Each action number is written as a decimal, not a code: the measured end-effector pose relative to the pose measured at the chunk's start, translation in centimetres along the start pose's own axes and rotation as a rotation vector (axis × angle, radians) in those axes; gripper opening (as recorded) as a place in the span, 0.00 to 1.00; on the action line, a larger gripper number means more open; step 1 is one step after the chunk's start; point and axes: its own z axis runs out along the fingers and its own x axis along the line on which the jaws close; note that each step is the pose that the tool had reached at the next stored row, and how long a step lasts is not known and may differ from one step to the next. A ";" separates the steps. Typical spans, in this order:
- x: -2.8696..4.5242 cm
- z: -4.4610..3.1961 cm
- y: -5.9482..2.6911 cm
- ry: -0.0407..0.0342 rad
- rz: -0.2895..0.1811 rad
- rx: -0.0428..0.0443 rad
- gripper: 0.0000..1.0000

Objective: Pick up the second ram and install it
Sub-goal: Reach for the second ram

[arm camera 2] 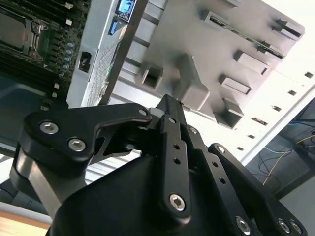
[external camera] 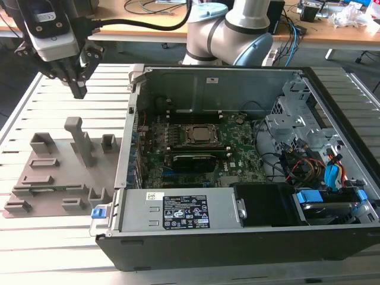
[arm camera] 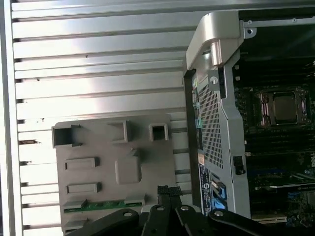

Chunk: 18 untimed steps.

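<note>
Gripper (external camera: 79, 90) on the single arm, raised in the air over the far end of a grey tray (external camera: 56, 172), fingers pressed together and pinching nothing. Tray flat on a ribbed metal worktop (external camera: 53, 249), with several low blocks and one tall upright block (external camera: 80, 139) just below the gripper and apart from it.

Memory stick (arm camera: 103, 204), long, thin and green, lying in a slot of the tray, lower than the gripper and toward the tray's opposite end, not touched. Same memory stick (arm camera 2: 266, 46) in the second wrist view as a thin green edge between two low blocks, beyond the tall block as seen past the gripper (arm camera 2: 170, 105).

Open computer case (external camera: 219, 83) on the worktop just beside the tray, to the side of the gripper and lower. Inside the case: green main board (external camera: 237, 148), square processor socket (external camera: 203, 135) and black card (external camera: 193, 159) standing next to the socket, all well apart from the gripper. Cables and blue connectors at the end of the case farthest from the gripper.
</note>
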 end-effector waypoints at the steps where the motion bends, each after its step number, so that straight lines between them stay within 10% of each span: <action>1: 0.24 0.00 -0.02 -0.0001 0.000 0.0000 0.11; 18: 6.43 0.04 -0.49 0.0000 0.000 0.0000 0.11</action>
